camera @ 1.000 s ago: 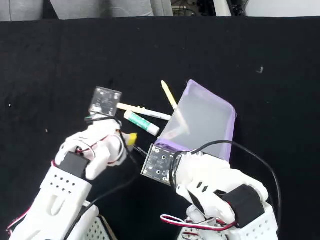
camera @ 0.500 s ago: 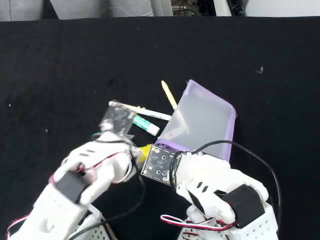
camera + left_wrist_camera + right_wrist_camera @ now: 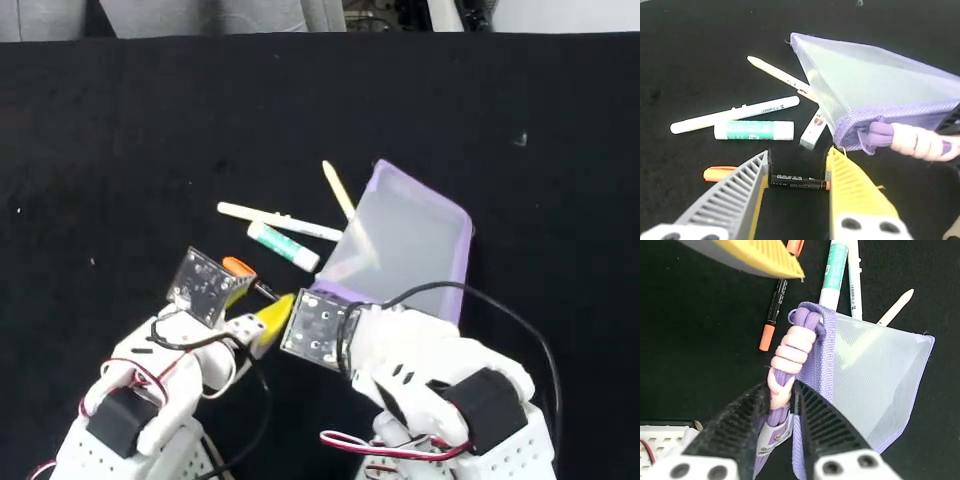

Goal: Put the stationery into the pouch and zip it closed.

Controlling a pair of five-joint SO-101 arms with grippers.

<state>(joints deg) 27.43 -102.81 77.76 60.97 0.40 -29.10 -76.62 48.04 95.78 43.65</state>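
Black marker [image 3: 797,181] w/ orange ends now lies between the fingers of the left hand [image 3: 799,165], spread open. That arm has pulled back from over the white pen [image 3: 735,115] & glue stick [image 3: 754,130] toward the pouch [image 3: 405,245] corner. So first pick looks lined up; all stationery is out on the counter [image 3: 120,130] beside the pouch. Left wrist view shows the marker untouched. Right wrist view shows the right hand [image 3: 781,387] clamped on the pouch's cord [image 3: 790,352], which the wrist covers in high view.

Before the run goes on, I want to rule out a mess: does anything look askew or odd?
Nothing damaged or spilled. The pouch looks tilted, one end held up by the right gripper, shut on its strap. A cream pen runs under or into it; I cannot tell which.
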